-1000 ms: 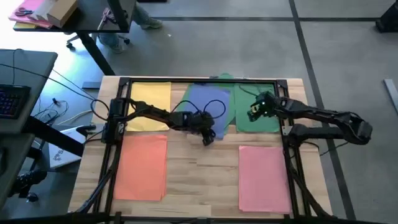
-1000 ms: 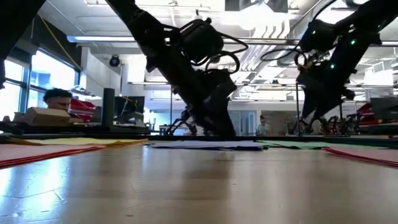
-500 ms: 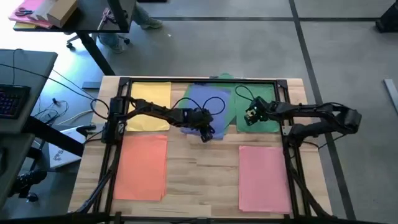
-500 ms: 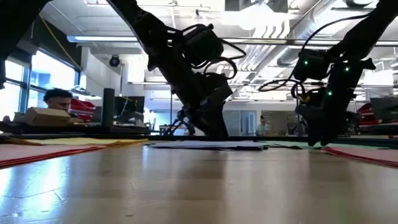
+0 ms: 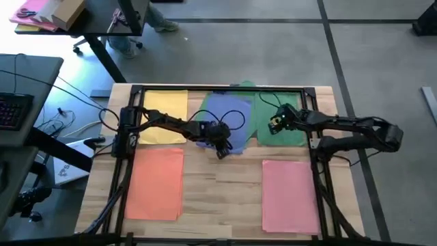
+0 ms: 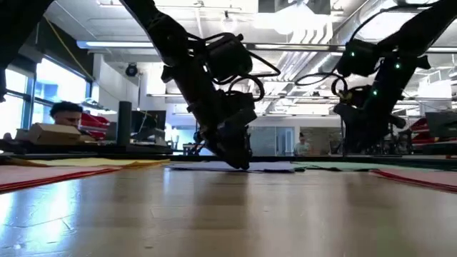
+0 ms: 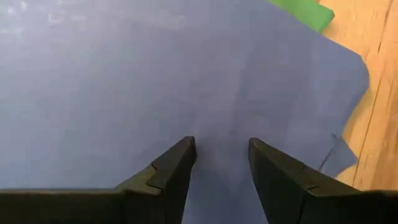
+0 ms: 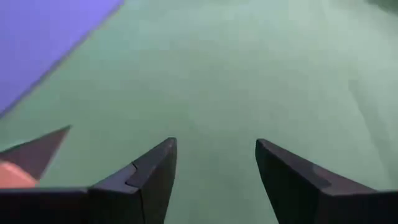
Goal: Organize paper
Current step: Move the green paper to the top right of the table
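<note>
Five coloured sheets lie flat on the wooden table: yellow far left, blue far middle, green far right, orange near left, pink near right. The blue paper overlaps a green sheet. Its near right corner is crumpled. My left gripper is open, low over the blue sheet's near part. My right gripper is open and hovers above the green paper, beside the blue sheet's edge. My left gripper comes at the blue sheet slanting down from the table's left. In the low view its fingertips reach down to the sheet's level near its near edge. Nothing is between the open fingers, and the sheet lies on the table.
A black frame runs round the table's far and side edges. Bare wood lies between the orange and pink sheets. Left of the table stands a desk with a keyboard, and beyond it another with a cardboard box; a person sits in the background.
My left gripper has shifted a little toward the table's left and tipped lower onto the blue sheet. My right gripper has moved over the green sheet toward the blue one, dipped, then risen slightly.
</note>
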